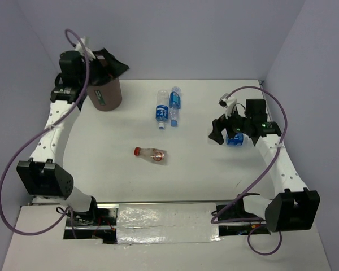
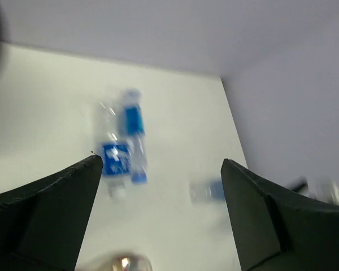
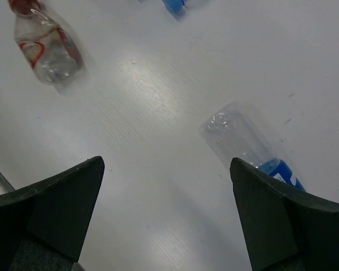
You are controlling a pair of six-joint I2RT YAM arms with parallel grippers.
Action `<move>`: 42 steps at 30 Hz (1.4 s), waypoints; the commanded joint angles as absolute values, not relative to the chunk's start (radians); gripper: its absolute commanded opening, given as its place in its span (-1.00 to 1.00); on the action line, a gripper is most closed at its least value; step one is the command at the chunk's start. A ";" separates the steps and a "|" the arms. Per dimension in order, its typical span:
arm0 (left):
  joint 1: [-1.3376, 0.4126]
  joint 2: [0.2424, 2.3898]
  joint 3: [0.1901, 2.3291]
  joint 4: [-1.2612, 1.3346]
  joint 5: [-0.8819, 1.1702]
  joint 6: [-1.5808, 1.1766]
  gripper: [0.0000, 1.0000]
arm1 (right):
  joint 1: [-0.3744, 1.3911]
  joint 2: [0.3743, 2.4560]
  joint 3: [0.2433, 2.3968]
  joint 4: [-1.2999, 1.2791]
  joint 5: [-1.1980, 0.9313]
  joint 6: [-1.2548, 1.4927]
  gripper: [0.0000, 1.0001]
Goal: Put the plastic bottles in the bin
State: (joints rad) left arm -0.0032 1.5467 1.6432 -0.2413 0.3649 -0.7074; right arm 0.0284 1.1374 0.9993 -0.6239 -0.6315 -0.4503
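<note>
- The red-cap bottle (image 1: 152, 153) lies on its side on the table (image 1: 203, 175), nearest the arm bases and apart from both grippers.
- The right gripper (image 3: 166, 164) is held wide open and empty, just above a blue-label bottle (image 3: 243, 141) lying on its side at the table's right.
- That bottle is seen nearer the right finger than centred between the two.
- The step in hand is judged to be the approach for picking this bottle.
- The next move calls for the gripper to be centred over the bottle body, lowered, and closed across its width.
- Two more bottles (image 1: 163, 113) with blue labels lie side by side at mid-table.
- The bin (image 1: 105, 93) stands upright at the far left.
- The left gripper (image 1: 110, 62) is held above its rim, fingers wide and empty.
- Four bottles lie outside the bin, and its inside is hidden.
</note>
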 commanded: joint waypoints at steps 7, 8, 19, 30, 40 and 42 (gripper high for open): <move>-0.138 1.273 1.247 -0.178 0.502 -0.669 0.99 | 0.029 1.380 1.121 -0.753 -0.413 -0.878 0.87; -0.141 1.257 1.217 -0.163 0.506 -0.690 0.99 | 0.029 1.406 1.123 -0.759 -0.410 -0.912 0.87; -0.158 1.137 0.936 -0.021 0.532 -0.816 0.99 | 0.040 1.612 1.199 -0.793 -0.394 -1.201 0.99; -0.176 1.103 0.847 0.063 0.561 -0.877 0.99 | 0.097 1.831 1.262 -0.672 -0.247 -1.201 0.99; -0.297 1.118 0.762 0.389 0.563 -0.928 0.99 | 0.106 1.833 1.299 -0.634 -0.277 -1.086 0.42; -0.345 1.149 0.761 0.455 0.552 -0.922 0.99 | 0.109 1.818 1.328 -0.656 -0.308 -1.011 0.19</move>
